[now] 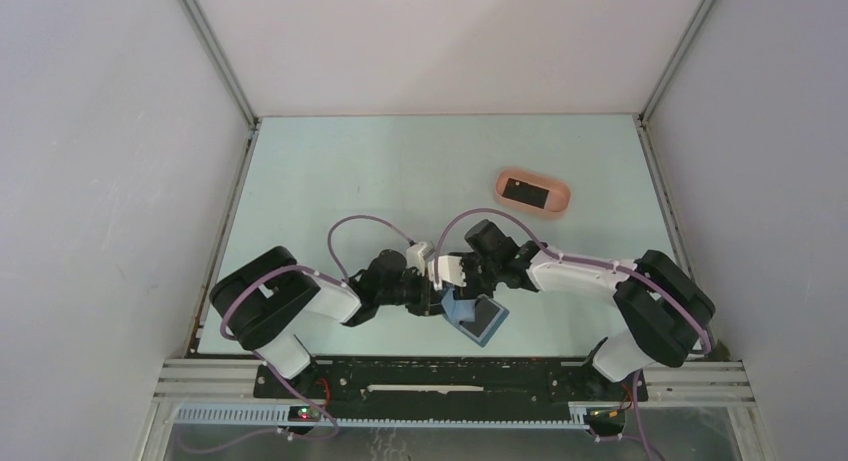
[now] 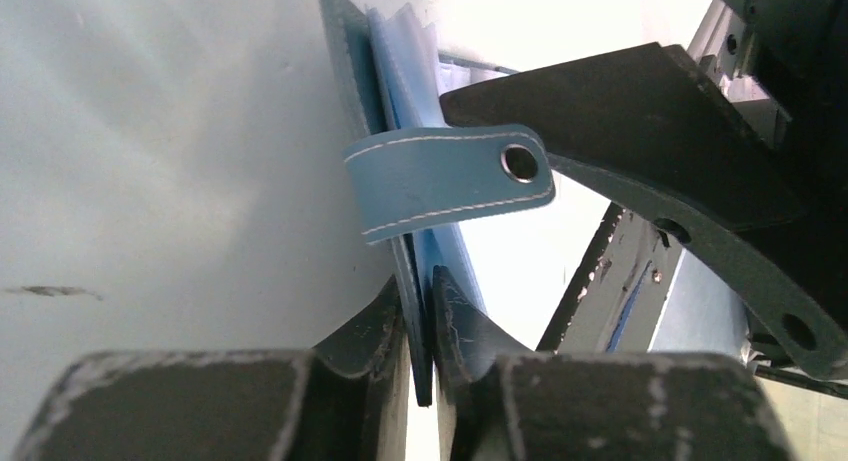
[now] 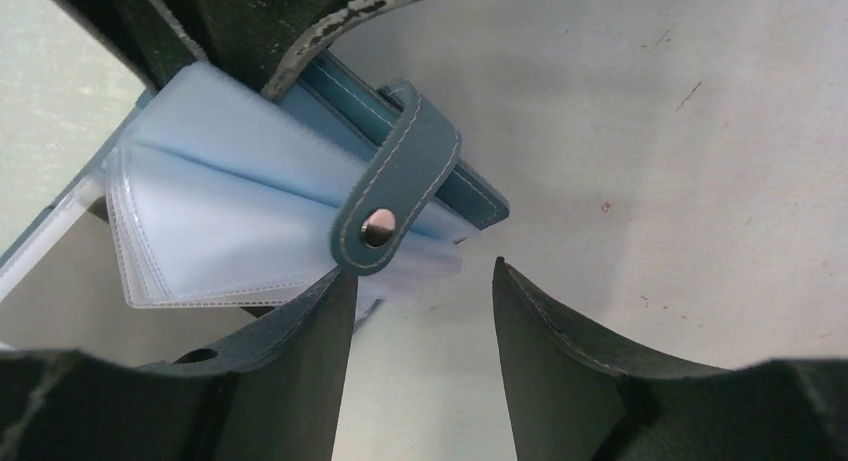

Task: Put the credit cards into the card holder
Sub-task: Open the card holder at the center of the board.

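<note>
The card holder (image 1: pixel 474 318), a dark-blue wallet, lies open between both arms near the table's front. Its clear plastic sleeves (image 3: pixel 220 221) are fanned out, and its snap strap (image 2: pixel 440 181) hangs free. My left gripper (image 2: pixel 417 278) is shut on the edge of the card holder's dark cover (image 2: pixel 352 71). Just beside the strap (image 3: pixel 400 181) my right gripper (image 3: pixel 424 271) stands open, with only bare table between its fingers. One black credit card (image 1: pixel 525 192) lies in the pink tray at the back right. A black card shows in the sleeves.
The peach-pink oval tray (image 1: pixel 560 203) sits at the back right of the pale green table (image 1: pixel 360 171). White walls close the left, right and back sides. The black rail of the arm bases (image 1: pixel 440 376) runs along the front edge.
</note>
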`<move>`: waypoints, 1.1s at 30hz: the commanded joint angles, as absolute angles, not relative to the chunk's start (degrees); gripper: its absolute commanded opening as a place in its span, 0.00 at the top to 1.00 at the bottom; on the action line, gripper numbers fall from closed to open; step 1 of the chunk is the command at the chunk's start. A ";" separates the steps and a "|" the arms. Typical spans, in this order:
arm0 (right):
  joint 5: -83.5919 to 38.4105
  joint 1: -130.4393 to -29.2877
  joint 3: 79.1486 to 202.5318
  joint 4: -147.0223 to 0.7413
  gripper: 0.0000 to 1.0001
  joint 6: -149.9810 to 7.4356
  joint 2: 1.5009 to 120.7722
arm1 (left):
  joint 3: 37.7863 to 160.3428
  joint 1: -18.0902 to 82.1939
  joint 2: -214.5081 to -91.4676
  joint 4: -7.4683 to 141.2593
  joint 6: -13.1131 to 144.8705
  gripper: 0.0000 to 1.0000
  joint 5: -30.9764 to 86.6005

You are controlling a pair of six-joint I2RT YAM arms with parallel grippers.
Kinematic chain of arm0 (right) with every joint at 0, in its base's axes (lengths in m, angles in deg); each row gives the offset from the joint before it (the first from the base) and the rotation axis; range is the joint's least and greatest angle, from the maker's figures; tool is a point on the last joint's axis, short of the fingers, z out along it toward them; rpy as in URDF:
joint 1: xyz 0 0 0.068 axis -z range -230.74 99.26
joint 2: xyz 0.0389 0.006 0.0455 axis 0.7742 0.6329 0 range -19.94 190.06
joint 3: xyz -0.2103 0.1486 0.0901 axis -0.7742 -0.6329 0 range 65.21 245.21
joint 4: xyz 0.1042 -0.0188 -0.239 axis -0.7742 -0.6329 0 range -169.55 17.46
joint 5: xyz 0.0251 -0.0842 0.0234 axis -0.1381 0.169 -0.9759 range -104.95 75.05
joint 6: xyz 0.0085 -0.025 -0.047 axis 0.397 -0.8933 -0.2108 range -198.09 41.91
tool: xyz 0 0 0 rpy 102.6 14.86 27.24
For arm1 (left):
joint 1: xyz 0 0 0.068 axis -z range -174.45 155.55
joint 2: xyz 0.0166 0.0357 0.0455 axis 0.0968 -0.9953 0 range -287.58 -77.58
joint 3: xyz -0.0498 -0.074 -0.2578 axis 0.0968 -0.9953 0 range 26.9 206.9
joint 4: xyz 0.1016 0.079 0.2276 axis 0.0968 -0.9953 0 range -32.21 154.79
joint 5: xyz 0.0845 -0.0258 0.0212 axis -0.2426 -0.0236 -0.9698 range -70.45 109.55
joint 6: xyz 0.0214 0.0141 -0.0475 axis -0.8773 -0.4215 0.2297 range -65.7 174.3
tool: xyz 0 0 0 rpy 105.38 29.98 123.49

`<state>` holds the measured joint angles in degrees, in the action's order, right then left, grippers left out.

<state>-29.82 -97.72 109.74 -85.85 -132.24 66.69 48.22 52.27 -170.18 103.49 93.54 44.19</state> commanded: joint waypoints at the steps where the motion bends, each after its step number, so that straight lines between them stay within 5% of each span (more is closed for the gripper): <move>1: -30.39 -98.20 112.39 -85.11 0.39 -127.69 68.63 | 46.46 51.87 -167.92 102.32 95.58 0.79 43.56; 6: -30.55 -98.20 113.02 -85.91 0.40 -127.19 69.69 | 43.59 49.49 -163.32 102.62 98.36 0.64 41.93; 12: -30.96 -98.13 114.05 -87.07 0.40 -126.43 70.84 | 39.58 47.97 -154.25 99.59 98.50 0.58 38.30; 22: -31.95 -98.12 115.54 -88.97 0.40 -125.52 71.73 | 39.10 54.62 -138.70 92.87 92.15 0.60 34.29; 33: -32.04 -98.20 116.44 -90.21 0.41 -125.15 72.42 | 38.38 66.65 -153.33 113.08 99.92 0.74 34.55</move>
<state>-30.96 -97.70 114.61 -88.64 -126.47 71.69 38.84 63.70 -148.08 102.16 96.14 35.69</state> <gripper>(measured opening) 0.595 0.265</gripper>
